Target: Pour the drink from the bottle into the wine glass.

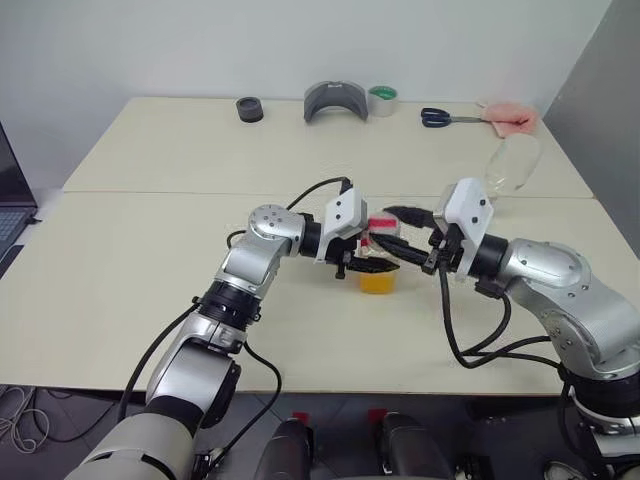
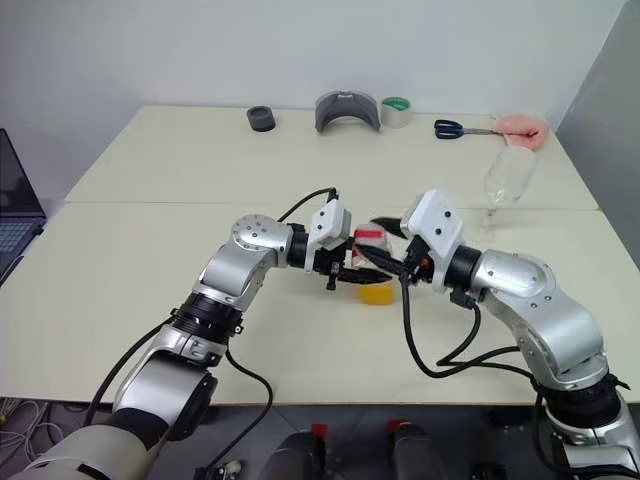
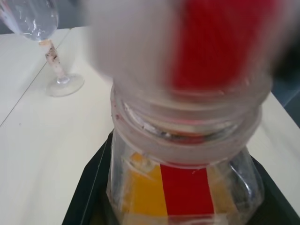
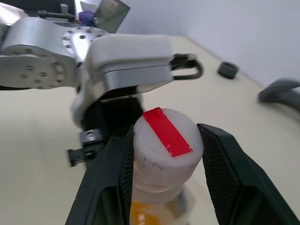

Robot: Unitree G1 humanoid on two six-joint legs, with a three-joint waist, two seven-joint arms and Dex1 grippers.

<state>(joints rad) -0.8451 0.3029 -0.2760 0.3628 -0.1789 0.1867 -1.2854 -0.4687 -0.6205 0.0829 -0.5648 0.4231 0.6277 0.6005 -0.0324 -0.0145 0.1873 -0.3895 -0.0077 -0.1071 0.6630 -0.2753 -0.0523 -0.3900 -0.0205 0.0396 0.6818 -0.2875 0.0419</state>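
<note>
While the left end effector (image 1: 385, 262) pinches the bottle (image 1: 379, 268) mid-table, the right end effector's (image 4: 164, 154) fingers flank its cap (image 4: 167, 138).

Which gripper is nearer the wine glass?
Right. The right gripper, at the bottle's cap, lies on the wine glass's side; the left gripper clamps the bottle farther away.

The bottle (image 1: 379, 262) is held up above the middle of the table (image 1: 130, 270), with the drink (image 1: 379, 281) in its lower part. The left gripper (image 1: 385, 258) reaches it from the left and the right gripper (image 4: 164, 154) from the right, its fingers either side of the cap (image 4: 167, 136). The wine glass (image 1: 510, 168) stands behind and to the right. Along the far edge, from left to right, lie a small round object (image 1: 249, 109), a curved holder (image 1: 335, 101), a tape roll (image 1: 382, 100), scissors (image 1: 447, 117) and a cloth (image 1: 512, 119). A laptop (image 1: 12, 200) sits beyond the table's left side.
</note>
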